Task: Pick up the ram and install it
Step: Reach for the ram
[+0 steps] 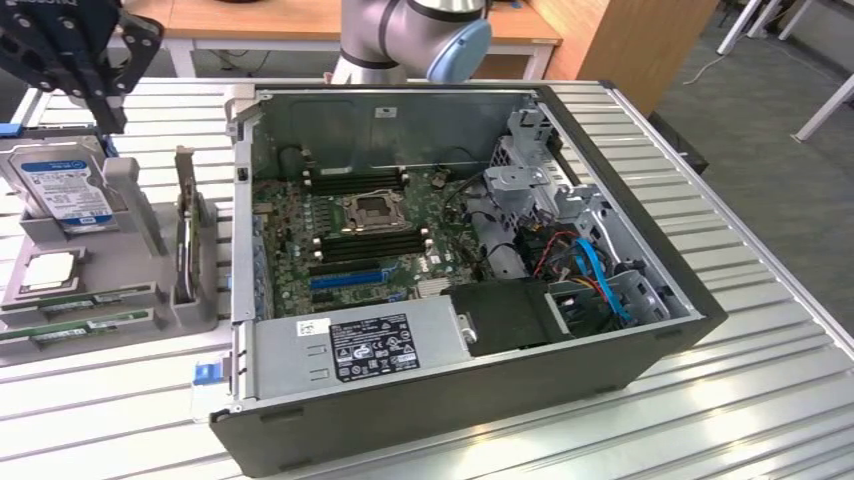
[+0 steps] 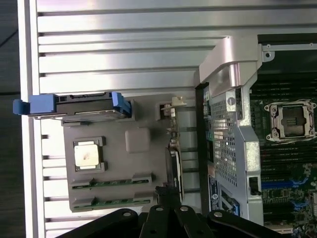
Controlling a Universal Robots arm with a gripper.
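Exterior view: the end effector (image 1: 104,112), pinched shut and seemingly empty, hangs over the grey holder (image 1: 127,262) on the worktop (image 1: 134,400), where the ram (image 1: 83,300) lies slotted, beside the open case (image 1: 534,380).

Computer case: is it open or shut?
Open. The computer case lies on its side with no side panel on top, so the motherboard inside is in plain view from above.
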